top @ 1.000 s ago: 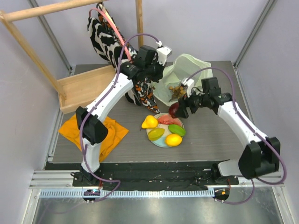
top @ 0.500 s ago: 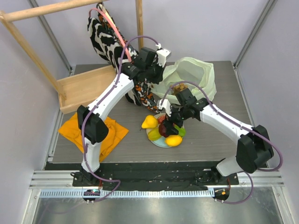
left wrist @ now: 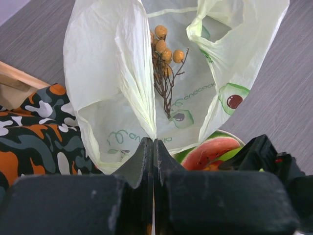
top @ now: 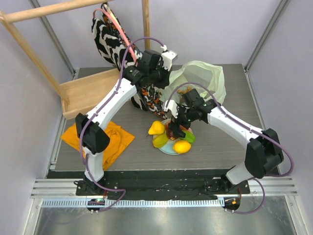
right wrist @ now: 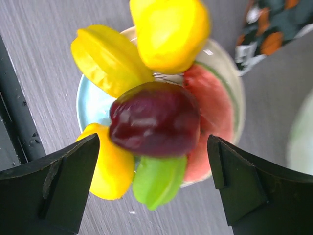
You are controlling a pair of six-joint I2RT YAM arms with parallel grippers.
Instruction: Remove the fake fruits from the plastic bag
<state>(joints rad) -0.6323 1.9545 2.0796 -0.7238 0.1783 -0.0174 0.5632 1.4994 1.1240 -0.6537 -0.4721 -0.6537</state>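
Grey wood-grain surface (top: 220, 142), pale walls round it. On the far side the left pincer (left wrist: 154, 147) is clamped tight on a fold of the plastic bag (left wrist: 107, 73), lifting the rim so the mouth gapes. Inside lies the grape bunch (left wrist: 164, 49), the only fruit I see in there. Nearer, the right pincer (right wrist: 152, 142) spreads wide above the plate (right wrist: 90, 105), fingers clear of the dark red ball (right wrist: 154, 125) perched on the piled fruits. Plate crowded, so the ball may roll. Bag sits just beyond the plate; bare surface right and near leaves swing room.
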